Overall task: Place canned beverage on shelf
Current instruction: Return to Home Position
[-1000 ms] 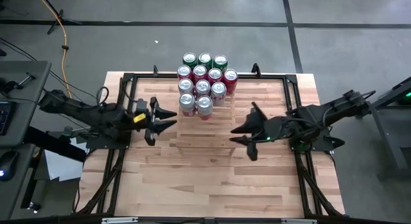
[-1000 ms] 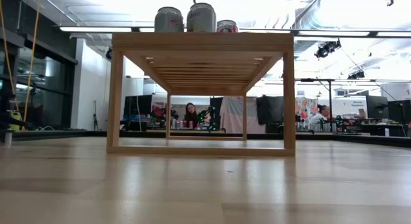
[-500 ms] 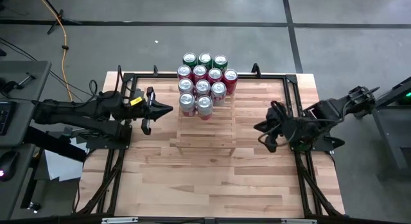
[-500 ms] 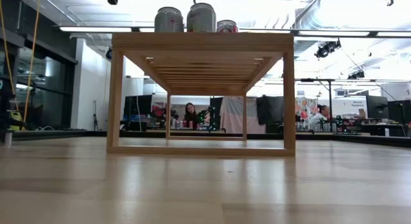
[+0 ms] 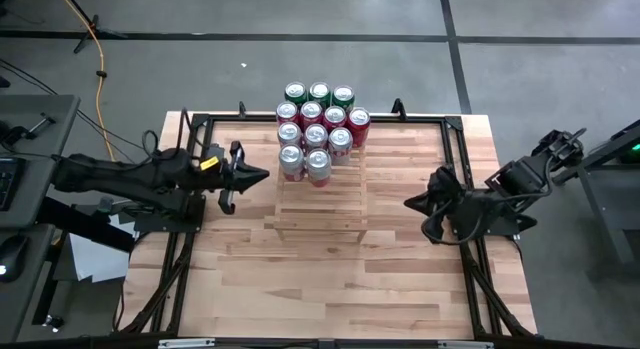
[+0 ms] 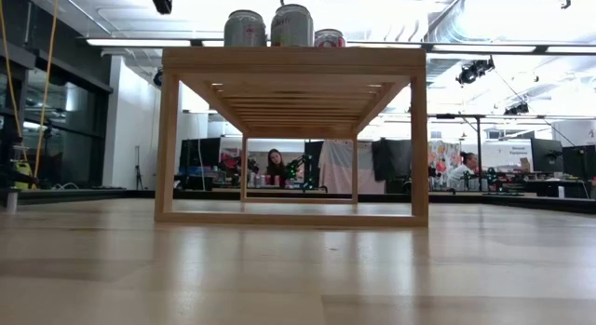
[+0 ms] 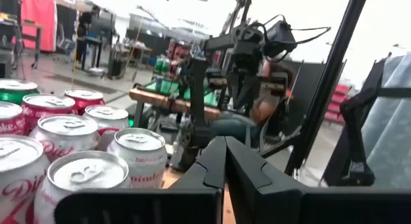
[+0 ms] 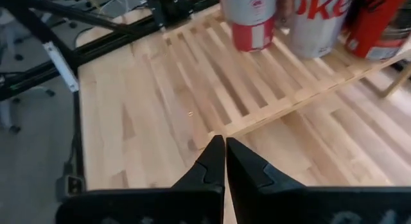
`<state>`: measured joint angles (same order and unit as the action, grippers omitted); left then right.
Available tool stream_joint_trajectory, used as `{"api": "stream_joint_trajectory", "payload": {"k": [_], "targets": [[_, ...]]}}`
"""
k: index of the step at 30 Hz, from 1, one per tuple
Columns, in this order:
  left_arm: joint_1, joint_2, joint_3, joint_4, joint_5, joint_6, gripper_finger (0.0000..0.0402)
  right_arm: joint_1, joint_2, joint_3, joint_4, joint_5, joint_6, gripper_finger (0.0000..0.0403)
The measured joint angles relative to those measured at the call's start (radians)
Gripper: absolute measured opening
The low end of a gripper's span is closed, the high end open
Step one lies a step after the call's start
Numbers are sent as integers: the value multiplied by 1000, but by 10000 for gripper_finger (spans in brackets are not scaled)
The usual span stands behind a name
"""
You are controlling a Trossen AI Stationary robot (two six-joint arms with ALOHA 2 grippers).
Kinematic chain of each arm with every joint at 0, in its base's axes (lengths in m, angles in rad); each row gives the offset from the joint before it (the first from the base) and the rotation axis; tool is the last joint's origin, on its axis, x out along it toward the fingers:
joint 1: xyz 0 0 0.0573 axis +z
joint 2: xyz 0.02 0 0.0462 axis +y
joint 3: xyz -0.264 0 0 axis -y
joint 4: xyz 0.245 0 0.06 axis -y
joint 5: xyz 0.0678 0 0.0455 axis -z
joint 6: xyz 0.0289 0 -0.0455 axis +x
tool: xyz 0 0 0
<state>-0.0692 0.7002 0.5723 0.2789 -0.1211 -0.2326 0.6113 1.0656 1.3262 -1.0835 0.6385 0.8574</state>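
**Both end effectors closed, shelf loaded at its far end**

I am holding my left end effector (image 5: 258, 174) just beside the left side of the shelf (image 5: 320, 204), abreast of the nearest cans, with its fingers pressed together on nothing. My right end effector (image 5: 410, 201) is hanging well apart from the shelf's right side, toward the right edge of the table (image 5: 400, 289). Its fingers are likewise meeting tip to tip (my right wrist view is showing them as one closed wedge over the wood).

The shelf is sitting lengthwise in the middle of the table. It is a light wooden rack of many parallel slats on an open frame with short legs, and in the low view I am looking straight under its top.

The cans (image 5: 316, 136) are standing upright, packed together at the far end of the shelf, with plain slats showing on the near half. Three green cans (image 5: 319, 92) are forming the farthest row, red ones (image 5: 335, 117) are standing next, and two pale cans (image 5: 318, 163) are closing the group on the near side.
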Motion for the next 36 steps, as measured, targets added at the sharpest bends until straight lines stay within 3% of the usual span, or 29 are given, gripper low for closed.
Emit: {"api": "stream_joint_trajectory", "payload": {"k": [8, 20, 29, 32, 36], "targets": [[-1, -10, -70, 36, 1, -106, 0, -32, 16, 0, 8, -172, -76, 0], [-1, -43, -69, 41, 7, -20, 0, -145, 39, 0, 55, -190, -140, 0], [-1, -50, -69, 39, 7, 9, 0, -202, -38, -4, 66, -274, -192, 0], [-1, -51, -69, 39, 7, 9, 0, -225, -112, -111, 183, -329, -213, 0], [-1, -50, -69, 39, 7, 12, 0, -280, -258, -377, 459, -448, -238, 0]]}}
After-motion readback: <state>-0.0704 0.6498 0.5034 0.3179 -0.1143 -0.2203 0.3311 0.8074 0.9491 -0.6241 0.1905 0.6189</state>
